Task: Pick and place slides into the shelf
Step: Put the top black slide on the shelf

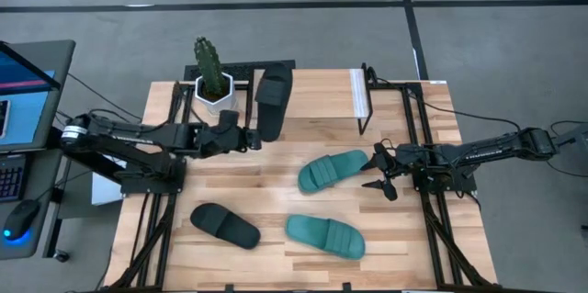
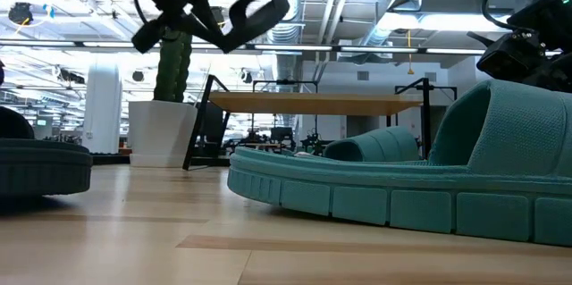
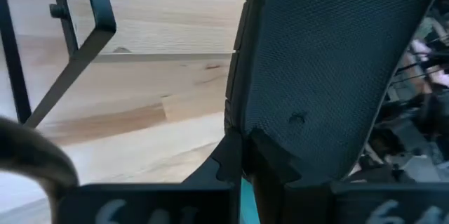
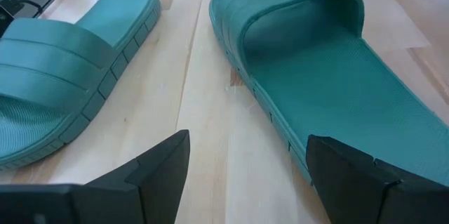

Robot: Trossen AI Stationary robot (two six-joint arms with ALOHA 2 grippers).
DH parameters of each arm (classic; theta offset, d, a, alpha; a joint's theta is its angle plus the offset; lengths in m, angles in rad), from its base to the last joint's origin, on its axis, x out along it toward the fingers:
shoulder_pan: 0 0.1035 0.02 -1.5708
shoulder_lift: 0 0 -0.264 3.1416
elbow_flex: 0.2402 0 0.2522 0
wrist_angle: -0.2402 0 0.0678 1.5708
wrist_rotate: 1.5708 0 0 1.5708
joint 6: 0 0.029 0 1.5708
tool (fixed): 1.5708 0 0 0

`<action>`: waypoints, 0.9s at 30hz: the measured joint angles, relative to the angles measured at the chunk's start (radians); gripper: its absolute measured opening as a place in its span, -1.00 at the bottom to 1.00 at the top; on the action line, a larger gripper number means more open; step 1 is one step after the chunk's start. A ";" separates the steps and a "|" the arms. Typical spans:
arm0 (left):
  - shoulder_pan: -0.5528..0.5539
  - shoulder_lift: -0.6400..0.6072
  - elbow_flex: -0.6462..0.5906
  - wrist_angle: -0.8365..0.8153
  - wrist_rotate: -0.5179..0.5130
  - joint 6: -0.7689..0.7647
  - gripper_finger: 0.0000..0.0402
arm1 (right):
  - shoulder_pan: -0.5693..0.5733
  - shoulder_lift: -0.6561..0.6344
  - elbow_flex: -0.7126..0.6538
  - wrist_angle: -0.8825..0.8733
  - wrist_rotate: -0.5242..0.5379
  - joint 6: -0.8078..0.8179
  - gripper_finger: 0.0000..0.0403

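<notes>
My left gripper (image 1: 250,135) is shut on a black slide (image 1: 273,100) and holds it in the air beside the cactus pot, over the shelf's (image 1: 317,94) left end. The low view shows this slide (image 2: 255,12) high above the shelf's wooden top (image 2: 313,103). A second black slide (image 1: 225,226) and two teal slides (image 1: 333,170) (image 1: 324,236) lie flat on the table. My right gripper (image 1: 378,172) is open just above the table, at the right end of the farther teal slide (image 4: 330,76). One finger hangs over that end's edge. My left gripper pinches the black slide between its two fingers at the end nearest the arm (image 3: 280,136). One finger (image 3: 270,157) lies on the finely textured face. The fingers slant down from the table's left. The slide is lifted clear and points toward the far edge.
A cactus in a white pot (image 1: 213,80) stands at the far left, close to the held slide. The shelf's black frame (image 3: 84,34) and white end (image 1: 356,98) are on the far side. A laptop (image 1: 23,91) sits off the table's left. Bare planks lie between the slides.
</notes>
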 joint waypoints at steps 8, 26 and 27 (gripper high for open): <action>0.071 0.081 0.110 -0.072 0.060 0.029 -1.00 | 0.000 0.000 0.000 0.001 0.000 0.000 0.34; 0.204 0.161 0.270 -0.419 0.200 -0.003 -1.00 | 0.000 0.000 0.000 0.001 0.000 0.000 0.34; 0.210 0.161 0.270 -0.426 0.200 -0.005 -1.00 | 0.000 0.000 0.000 -0.001 0.000 0.000 0.34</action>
